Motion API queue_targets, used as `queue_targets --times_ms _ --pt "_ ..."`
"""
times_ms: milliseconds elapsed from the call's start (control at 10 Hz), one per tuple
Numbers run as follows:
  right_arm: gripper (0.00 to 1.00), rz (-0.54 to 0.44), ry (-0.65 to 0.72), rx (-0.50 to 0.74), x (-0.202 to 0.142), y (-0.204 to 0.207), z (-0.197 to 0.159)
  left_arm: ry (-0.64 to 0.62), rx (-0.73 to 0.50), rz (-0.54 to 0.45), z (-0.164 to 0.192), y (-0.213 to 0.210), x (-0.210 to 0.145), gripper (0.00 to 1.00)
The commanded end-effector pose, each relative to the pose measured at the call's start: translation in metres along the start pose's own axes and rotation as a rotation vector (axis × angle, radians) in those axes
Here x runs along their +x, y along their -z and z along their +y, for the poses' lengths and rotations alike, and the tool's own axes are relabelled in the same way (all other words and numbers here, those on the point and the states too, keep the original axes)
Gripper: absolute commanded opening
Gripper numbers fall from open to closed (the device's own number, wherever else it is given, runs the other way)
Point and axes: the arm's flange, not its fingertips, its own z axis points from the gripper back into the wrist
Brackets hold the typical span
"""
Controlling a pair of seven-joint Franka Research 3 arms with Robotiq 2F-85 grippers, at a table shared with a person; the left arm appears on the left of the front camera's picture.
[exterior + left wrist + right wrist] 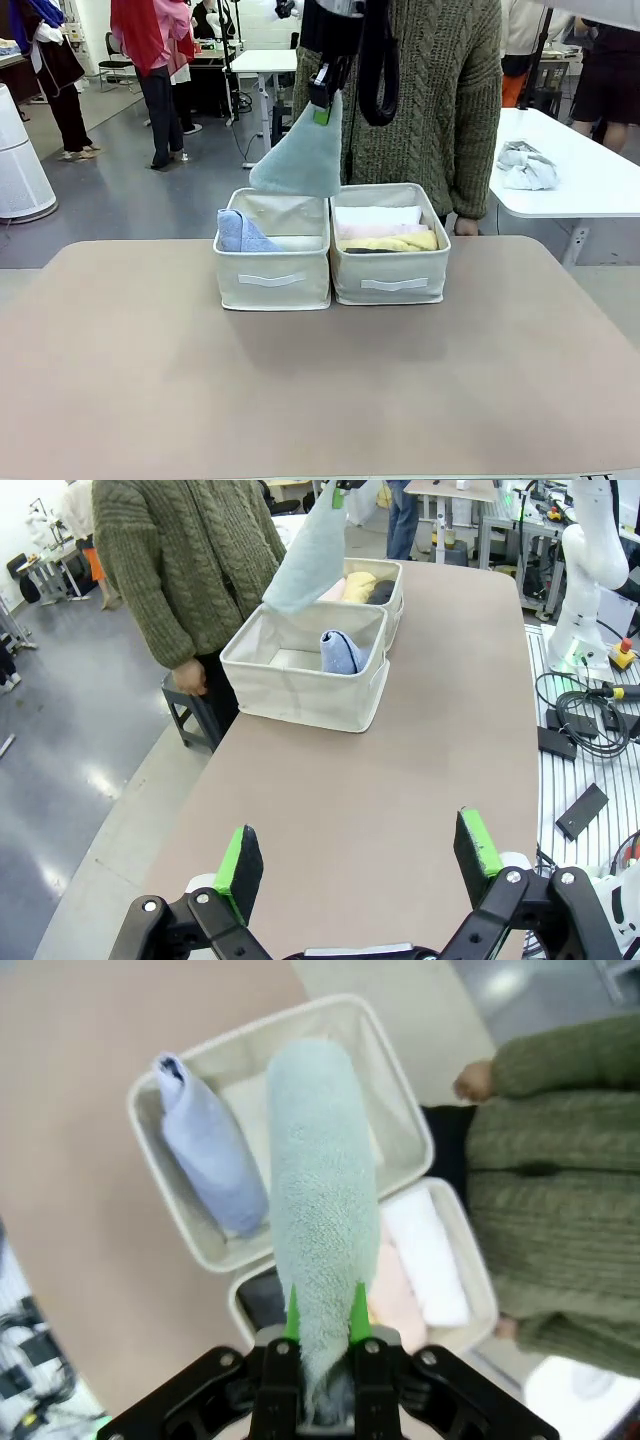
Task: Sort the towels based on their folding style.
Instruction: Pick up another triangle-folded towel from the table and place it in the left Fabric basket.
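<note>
A grey-green cone-folded towel (300, 160) hangs by its tip from my right gripper (322, 113), which is shut on it above the left cream bin (272, 280). From the right wrist, that towel (320, 1210) drops from my right gripper (323, 1322) over the bin (150, 1160), where a light blue cone towel (208, 1150) lies. The light blue towel (240, 233) sits at the bin's left side. The right bin (390, 278) holds white (378, 215), pink (380, 230), yellow (390, 243) and dark grey rolls. My left gripper (360, 855) hovers open over the table's near end.
A person in a green knitted sweater (440, 90) stands right behind the bins, one hand (466, 226) at the table's far edge. A second white table (590, 185) with a cloth bundle (527, 166) stands at the back right. The brown tabletop (320, 390) spreads in front of the bins.
</note>
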Motion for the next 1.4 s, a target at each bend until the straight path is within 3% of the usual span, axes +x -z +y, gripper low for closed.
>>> queue_targets --times_ms 0,400,900,1300 --pt "0.18 -0.013 -0.045 0.036 0.023 0.006 -0.012 0.016 -0.005 0.003 -0.002 -0.002 -0.001 1.00" --pt "0.18 -0.022 -0.102 0.120 0.035 0.049 -0.017 0.016 -0.005 0.003 -0.002 -0.002 -0.001 1.00" --pt "0.18 -0.006 -0.073 0.080 0.022 0.054 -0.007 0.016 -0.005 0.003 -0.002 -0.002 -0.001 1.00" --pt "0.18 -0.007 -0.126 0.082 0.022 0.088 -0.015 0.016 -0.005 0.003 -0.002 -0.002 -0.001 1.00"
